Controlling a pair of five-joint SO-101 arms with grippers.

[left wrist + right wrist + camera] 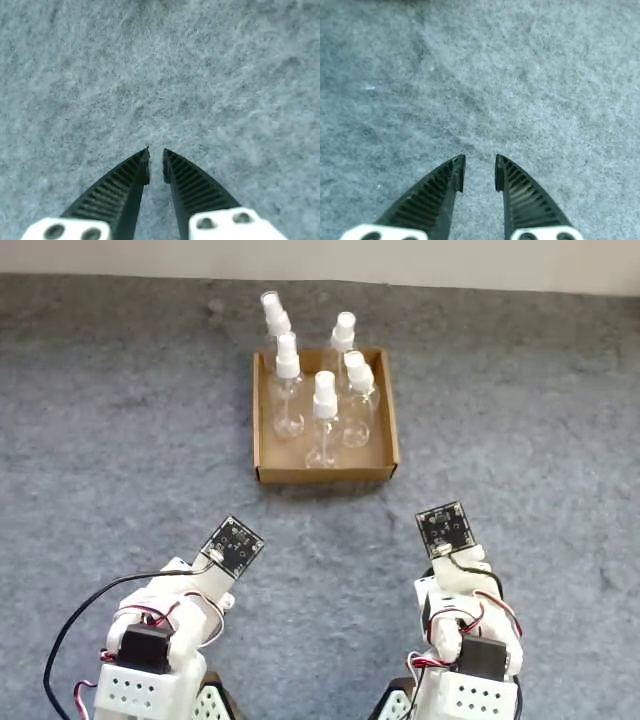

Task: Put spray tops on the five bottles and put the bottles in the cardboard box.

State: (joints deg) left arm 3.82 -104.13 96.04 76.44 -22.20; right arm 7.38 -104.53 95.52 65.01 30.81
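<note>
Several clear bottles (287, 390) with white spray tops (325, 395) stand upright inside the cardboard box (325, 475) at the far middle of the table. The tops of the two rear ones rise past the box's back wall. My left arm (170, 625) and right arm (465, 625) sit drawn back at the near edge, well short of the box. The left gripper (156, 165) points at bare grey felt, shut, with only a slit between its tips. The right gripper (480, 172) also hangs over bare felt, shut with a narrow gap and nothing in it.
Grey felt (120, 440) covers the whole table. Open felt lies between the arms and the box and on both sides of it. A pale wall runs along the far edge.
</note>
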